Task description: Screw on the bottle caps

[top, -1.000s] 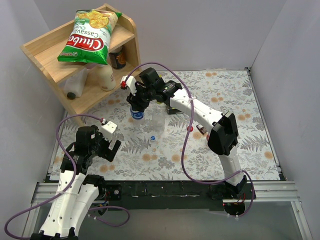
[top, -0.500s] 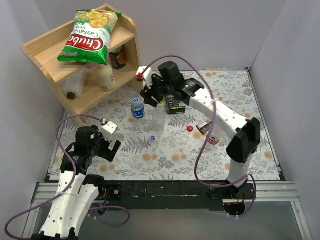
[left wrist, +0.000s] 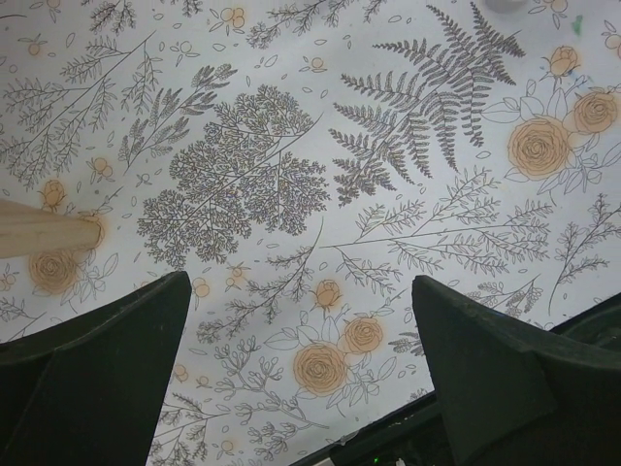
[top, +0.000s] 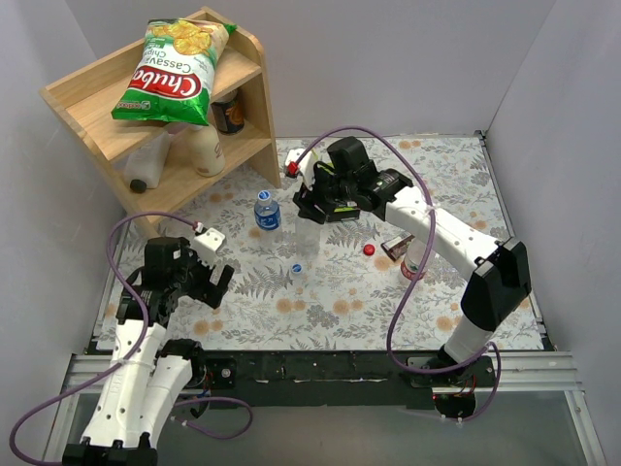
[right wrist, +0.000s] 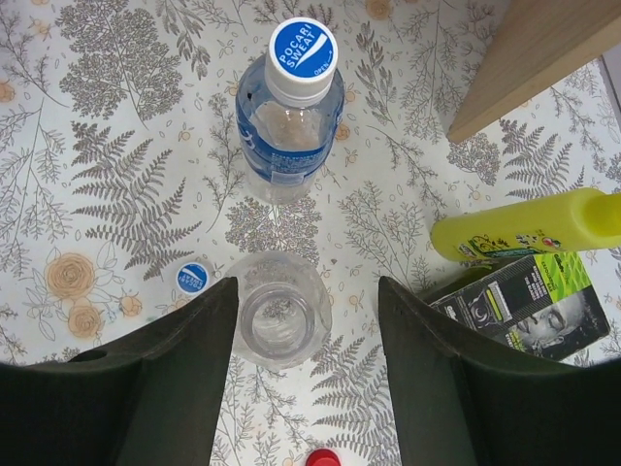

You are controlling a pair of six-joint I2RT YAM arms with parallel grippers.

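Note:
The blue-labelled bottle point(top: 267, 213) point(right wrist: 284, 131) stands upright with a blue cap point(right wrist: 302, 48) on its neck. To its right stands the unlabelled bottle point(top: 307, 231) point(right wrist: 279, 311), its mouth uncovered. My right gripper point(top: 304, 199) point(right wrist: 306, 283) hovers open above this bottle, holding nothing. A loose blue cap point(top: 296, 267) point(right wrist: 193, 278) and a red cap point(top: 369, 249) point(right wrist: 323, 457) lie on the cloth. The red-and-white-labelled bottle point(top: 414, 264) stands partly hidden behind my right arm. My left gripper point(top: 212, 284) point(left wrist: 301, 282) is wide open over bare cloth at the near left.
A yellow squeeze bottle point(right wrist: 524, 228) and a black-and-green box point(right wrist: 529, 311) lie just right of the unlabelled bottle. The wooden shelf point(top: 238, 116) at the back left carries a chips bag point(top: 175, 73) and cream bottles; its leg point(left wrist: 49, 230) shows at left in the left wrist view.
My right gripper has let go of the blue-labelled bottle, now standing capped by itself, and moved right to above the unlabelled bottle. The left arm shifted only slightly.

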